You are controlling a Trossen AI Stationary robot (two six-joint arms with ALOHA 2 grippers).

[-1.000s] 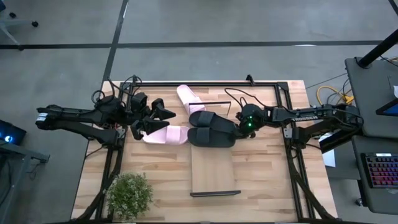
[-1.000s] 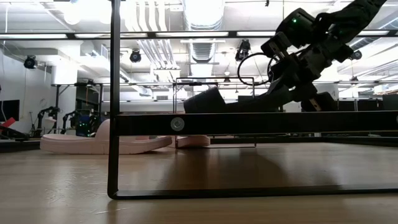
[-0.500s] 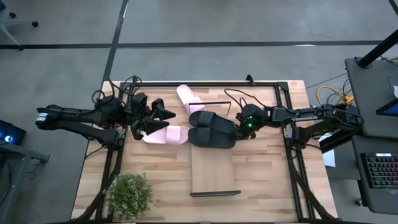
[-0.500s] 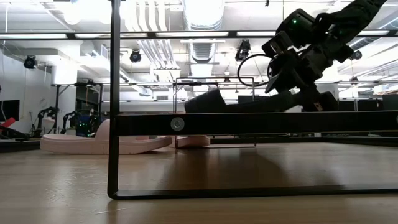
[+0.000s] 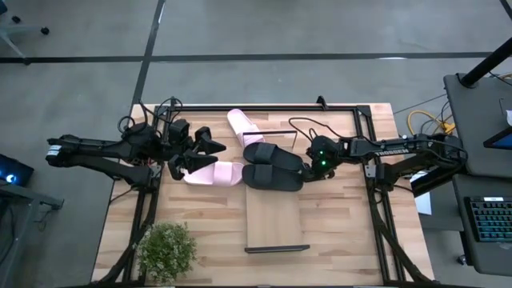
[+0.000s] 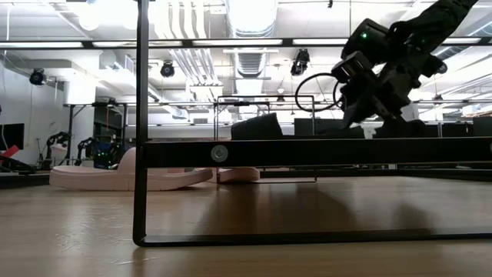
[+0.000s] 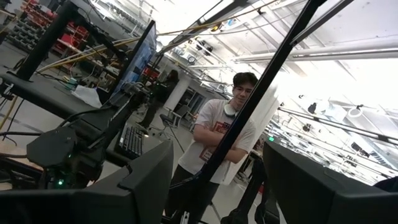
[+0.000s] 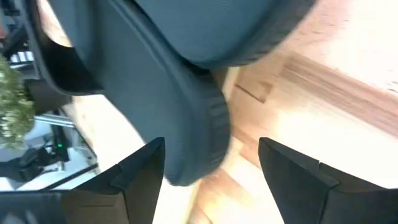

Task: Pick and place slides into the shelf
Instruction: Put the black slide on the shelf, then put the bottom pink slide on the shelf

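Tabletop (image 5: 336, 232): right gripper (image 5: 305, 170) beside black slides (image 5: 272, 166).

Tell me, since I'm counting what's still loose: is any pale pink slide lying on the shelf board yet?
No. In the high view both pink slides lie on the tabletop, off the shelf.

Table (image 5: 336, 232) bears shelf (image 5: 274, 224), 4 slides (image 5: 272, 176) (plus plant (image 5: 168, 250)).

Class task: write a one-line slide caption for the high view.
Right gripper open beside two black slides on the shelf; left gripper open above a pink slide.
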